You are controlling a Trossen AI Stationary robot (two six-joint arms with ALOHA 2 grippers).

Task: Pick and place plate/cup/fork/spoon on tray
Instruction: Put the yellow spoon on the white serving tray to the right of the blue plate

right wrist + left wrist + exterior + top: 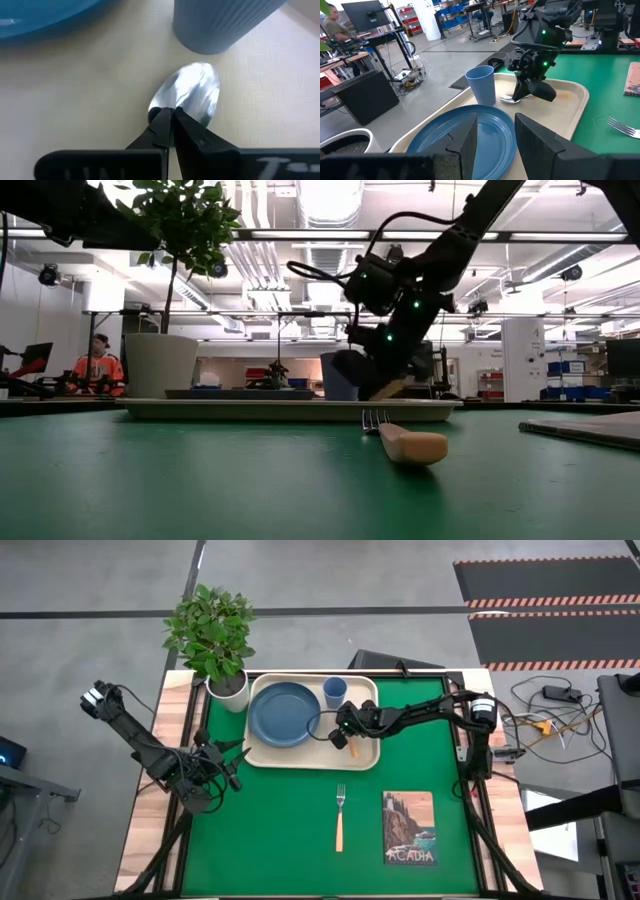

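We see the right gripper (343, 733) low over the tray (365, 757), just right of frame centre, its fingers pinched nearly closed on the spoon (192, 96), whose bowl lies on the tray beside the cup (335, 692). The fork (340, 814) lies on the mat, lower centre. The left gripper (222, 762) hovers spread apart at left, holding nothing.

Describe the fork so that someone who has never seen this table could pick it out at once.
Start at the cream tray along the far side of the green mat; the fork lies alone on the mat just in front of it, beside the ACADIA card. Its silver tines point toward the tray, its tan wooden handle away. Unlike the spoon, held on the tray by the right end effector, it is tined and untouched.
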